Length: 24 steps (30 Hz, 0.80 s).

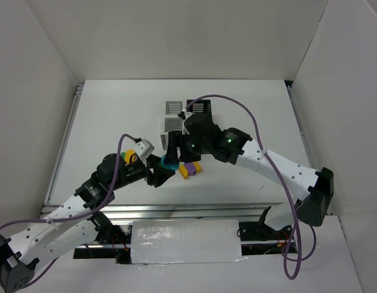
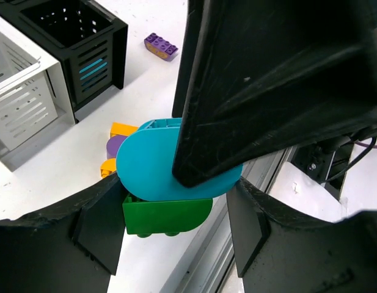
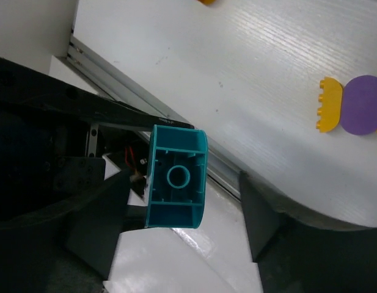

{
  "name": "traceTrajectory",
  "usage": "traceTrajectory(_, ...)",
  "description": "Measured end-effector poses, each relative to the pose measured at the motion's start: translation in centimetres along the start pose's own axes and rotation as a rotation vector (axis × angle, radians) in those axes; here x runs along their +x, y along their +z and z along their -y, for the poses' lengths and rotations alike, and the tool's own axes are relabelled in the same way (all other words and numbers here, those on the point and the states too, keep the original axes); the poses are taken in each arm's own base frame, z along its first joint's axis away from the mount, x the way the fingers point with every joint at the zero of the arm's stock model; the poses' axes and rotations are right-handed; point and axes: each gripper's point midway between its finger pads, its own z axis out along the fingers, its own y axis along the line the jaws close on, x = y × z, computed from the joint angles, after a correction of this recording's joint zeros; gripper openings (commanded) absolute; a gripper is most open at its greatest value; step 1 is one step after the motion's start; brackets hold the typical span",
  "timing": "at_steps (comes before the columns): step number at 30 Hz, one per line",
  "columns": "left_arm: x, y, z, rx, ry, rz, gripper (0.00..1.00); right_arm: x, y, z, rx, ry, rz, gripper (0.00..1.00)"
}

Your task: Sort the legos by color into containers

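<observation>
We judge sorting early: left gripper (image 2: 175, 201) clamps teal brick (image 2: 145, 165) joined to green brick (image 2: 167, 217), right gripper (image 3: 179, 217) straddles it unclosed; purple-yellow bricks (image 3: 353, 105) lie loose.

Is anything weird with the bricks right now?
Yes. A teal brick is stuck on a green brick, two colours joined, held off the table in the left gripper. The right gripper straddles the teal one, jaws not touching it.

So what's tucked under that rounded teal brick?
A green brick sits against its lower edge, between the fingers of the left gripper. A finger of the right gripper covers part of the teal brick; whether they clip together cannot be seen.
</observation>
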Motion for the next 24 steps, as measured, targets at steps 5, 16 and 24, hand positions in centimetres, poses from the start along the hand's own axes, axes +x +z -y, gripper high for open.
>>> traceTrajectory(5, 0.2, 0.0, 0.2, 0.010, 0.010, -0.008, 0.00, 1.0, 0.2, -0.7, -0.050, 0.001, -0.044, 0.43)
traceTrajectory(16, 0.8, -0.5, 0.1, -0.008, 0.018, -0.033, 0.99, 1.7, 0.4, -0.9, -0.141, -0.011, -0.010, 0.00)
traceTrajectory(24, -5.8, -1.5, 2.0, -0.011, -0.121, 0.082, 1.00, 0.2, -3.4, 0.1, -0.246, -0.058, 0.202, 0.00)
